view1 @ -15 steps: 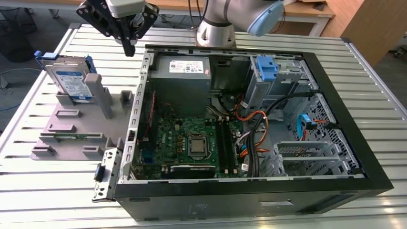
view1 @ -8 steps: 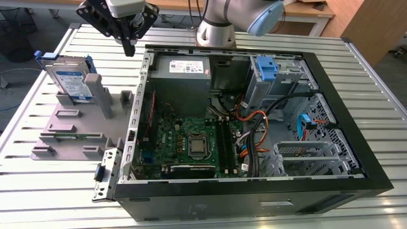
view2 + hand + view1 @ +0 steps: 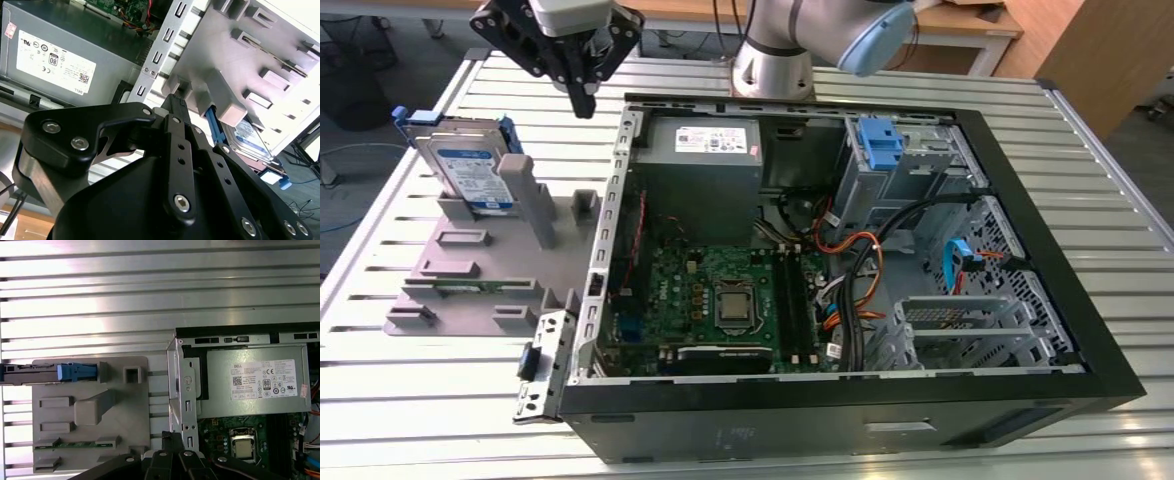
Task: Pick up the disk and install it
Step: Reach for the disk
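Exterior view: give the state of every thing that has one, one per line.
disk, upright on edge in the stand, ungripped.
gripper, shut, empty, above the table.
stand, flat on the table, holding the disk.
computer case, on its side, panel off.

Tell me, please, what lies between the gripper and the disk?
In the second wrist view, an upright post of the grey stand rises between the gripper and the disk, which stands on edge in that stand.
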{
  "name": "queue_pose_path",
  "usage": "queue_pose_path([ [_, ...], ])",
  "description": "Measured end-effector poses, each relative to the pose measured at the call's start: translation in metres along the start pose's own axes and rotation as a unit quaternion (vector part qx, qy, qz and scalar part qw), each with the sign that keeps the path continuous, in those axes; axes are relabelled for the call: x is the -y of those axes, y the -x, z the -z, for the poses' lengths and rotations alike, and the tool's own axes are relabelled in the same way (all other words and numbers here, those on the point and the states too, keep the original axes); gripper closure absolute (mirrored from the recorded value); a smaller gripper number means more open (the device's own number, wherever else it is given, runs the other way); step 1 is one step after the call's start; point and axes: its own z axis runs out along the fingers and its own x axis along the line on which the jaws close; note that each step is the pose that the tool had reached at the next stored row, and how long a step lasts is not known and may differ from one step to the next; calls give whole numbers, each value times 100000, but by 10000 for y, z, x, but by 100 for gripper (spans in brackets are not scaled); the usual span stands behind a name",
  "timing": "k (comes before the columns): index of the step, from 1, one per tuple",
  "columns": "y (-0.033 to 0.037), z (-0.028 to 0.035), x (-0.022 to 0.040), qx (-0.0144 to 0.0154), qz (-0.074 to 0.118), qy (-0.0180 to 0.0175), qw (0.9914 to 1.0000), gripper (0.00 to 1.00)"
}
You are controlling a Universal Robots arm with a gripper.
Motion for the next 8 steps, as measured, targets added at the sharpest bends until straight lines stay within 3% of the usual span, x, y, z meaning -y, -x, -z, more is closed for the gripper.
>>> queue_pose_path([
  [8,-139,-2,10,4,-6,2,100000,89],
])
